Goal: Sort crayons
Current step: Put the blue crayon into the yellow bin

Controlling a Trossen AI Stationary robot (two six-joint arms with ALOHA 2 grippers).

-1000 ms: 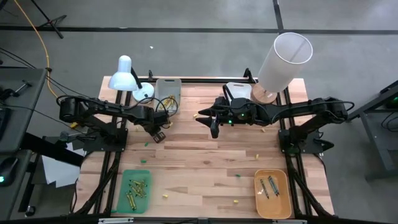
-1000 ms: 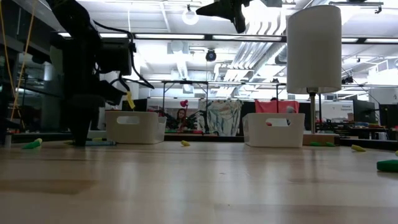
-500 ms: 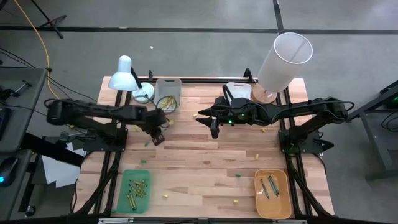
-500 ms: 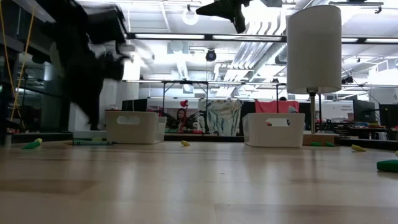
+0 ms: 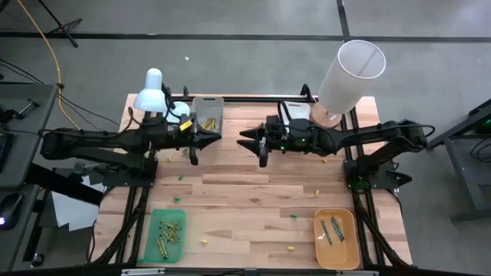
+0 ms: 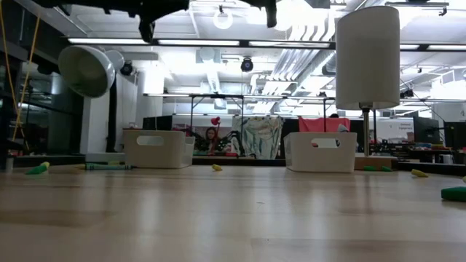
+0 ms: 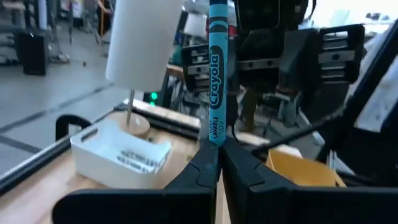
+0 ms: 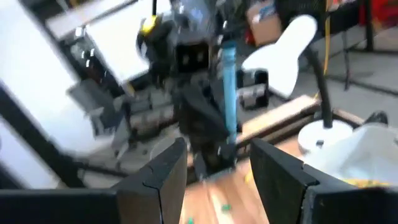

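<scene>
Above the table's (image 5: 253, 195) far edge, the left hand (image 7: 216, 163) gripped a teal crayon (image 7: 217, 74) upright between its fingertips, facing the open right hand (image 5: 259, 146).

Pale wood-plank table (image 5: 245, 195), glossy paper-wrapped teal crayon (image 7: 217, 74), smooth white plastic bin (image 7: 121, 152)

Two dark jointed arms (black cabled) (image 5: 107, 140).

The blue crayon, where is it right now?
The blue paper-wrapped crayon stands upright, pinched in the left gripper, held high over the wooden table's back middle, facing the open right gripper.
</scene>
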